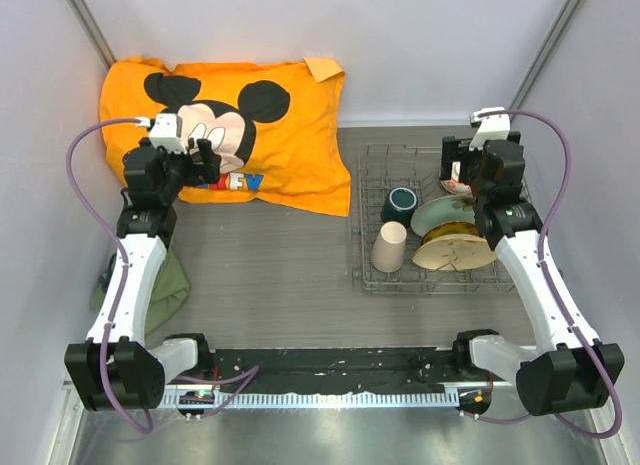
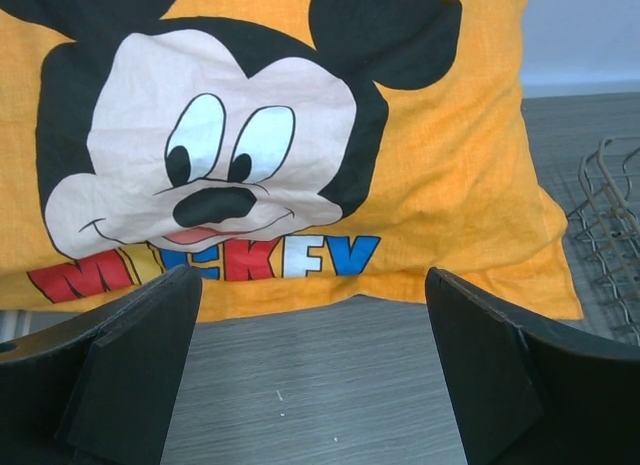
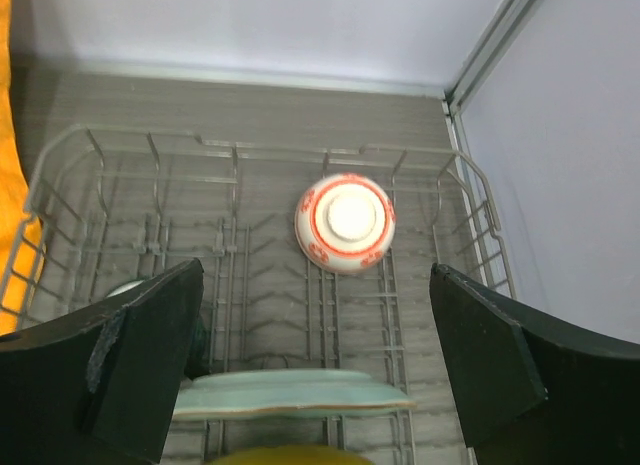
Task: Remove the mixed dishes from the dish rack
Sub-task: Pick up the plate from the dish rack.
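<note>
- Top view: the rack [image 1: 362, 235] sits on the right of the tabletop [image 1: 270, 275] and is full. The cup [image 1: 389, 247] and mug [image 1: 401, 203] are on its left side, the green plate [image 1: 437, 214] and cream plate [image 1: 455, 253] stand on edge to their right, and the bowl [image 1: 456, 182] is at the far right end.
- Same view: the right pincer [image 1: 468, 163] hangs right over that far end, half hiding the bowl. The left pincer [image 1: 203, 153] is well apart from the rack, over the orange cloth [image 1: 290, 135]. So the right arm is clearly the nearer one.
- Left wrist: the left pincer [image 2: 310, 285] is spread wide with nothing in it. All it sees is cloth and bare tabletop, plus a corner of the rack at the right edge.
- Right wrist: the right pincer [image 3: 315, 275] is also wide and empty. The bowl [image 3: 345, 223] lies just ahead of it, roughly centred in the gap, with its foot ring facing the camera. The green plate [image 3: 290, 395] is nearer, and its edge runs side to side, in line with the two fingers.
- My guess is the bowl goes first: straight ahead and down, no wrist turn needed. A plate would need a turn.
</note>
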Controlling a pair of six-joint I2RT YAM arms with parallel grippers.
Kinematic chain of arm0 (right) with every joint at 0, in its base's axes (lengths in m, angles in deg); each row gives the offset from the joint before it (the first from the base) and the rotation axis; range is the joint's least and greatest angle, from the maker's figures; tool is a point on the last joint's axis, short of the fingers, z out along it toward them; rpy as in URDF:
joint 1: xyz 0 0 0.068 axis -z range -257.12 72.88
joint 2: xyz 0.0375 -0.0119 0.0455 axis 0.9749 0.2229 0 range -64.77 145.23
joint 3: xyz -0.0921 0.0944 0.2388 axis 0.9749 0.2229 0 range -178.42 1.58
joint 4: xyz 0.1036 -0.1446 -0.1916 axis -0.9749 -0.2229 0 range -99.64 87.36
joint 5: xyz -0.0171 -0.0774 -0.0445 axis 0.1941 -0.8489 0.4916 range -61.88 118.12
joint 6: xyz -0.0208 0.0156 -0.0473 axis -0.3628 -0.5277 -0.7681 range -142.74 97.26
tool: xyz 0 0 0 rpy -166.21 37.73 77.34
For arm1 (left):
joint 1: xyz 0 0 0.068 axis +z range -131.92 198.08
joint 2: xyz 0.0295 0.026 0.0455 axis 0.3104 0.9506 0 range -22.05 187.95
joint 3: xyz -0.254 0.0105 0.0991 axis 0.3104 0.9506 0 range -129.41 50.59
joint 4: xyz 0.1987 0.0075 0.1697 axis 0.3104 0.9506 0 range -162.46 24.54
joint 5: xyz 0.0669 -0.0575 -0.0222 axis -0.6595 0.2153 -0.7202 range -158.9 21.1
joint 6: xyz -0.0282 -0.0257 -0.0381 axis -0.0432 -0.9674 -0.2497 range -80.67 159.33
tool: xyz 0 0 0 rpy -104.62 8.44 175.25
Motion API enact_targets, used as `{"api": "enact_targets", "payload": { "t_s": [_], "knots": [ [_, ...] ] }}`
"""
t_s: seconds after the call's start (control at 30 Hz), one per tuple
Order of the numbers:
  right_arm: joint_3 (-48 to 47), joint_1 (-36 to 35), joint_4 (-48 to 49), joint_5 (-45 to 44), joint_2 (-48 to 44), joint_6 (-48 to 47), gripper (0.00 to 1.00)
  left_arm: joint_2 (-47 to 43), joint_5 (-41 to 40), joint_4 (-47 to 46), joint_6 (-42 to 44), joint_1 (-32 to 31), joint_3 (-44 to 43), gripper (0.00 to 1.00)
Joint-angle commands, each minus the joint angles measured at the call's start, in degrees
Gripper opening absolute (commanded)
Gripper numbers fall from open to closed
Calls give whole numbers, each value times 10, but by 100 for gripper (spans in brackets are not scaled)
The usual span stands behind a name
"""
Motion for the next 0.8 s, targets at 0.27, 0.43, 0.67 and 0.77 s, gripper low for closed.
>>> {"api": "enact_targets", "payload": {
  "t_s": [0.27, 0.43, 0.67, 0.77],
  "knots": [
    [-119, -3, -139, 32, -1, -153, 99, -5, 93, 72, 94, -2, -11, 100],
    [-166, -3, -244, 44, 1, -232, 97, 3, 113, 93, 126, -2, -3, 100],
    [-183, -2, -379, 116, -46, -315, 93, 11, 125, 105, 150, -1, 4, 100],
    [-189, -3, -437, 149, -60, -344, 92, 9, 125, 109, 160, -1, 6, 99]
  ]
}}
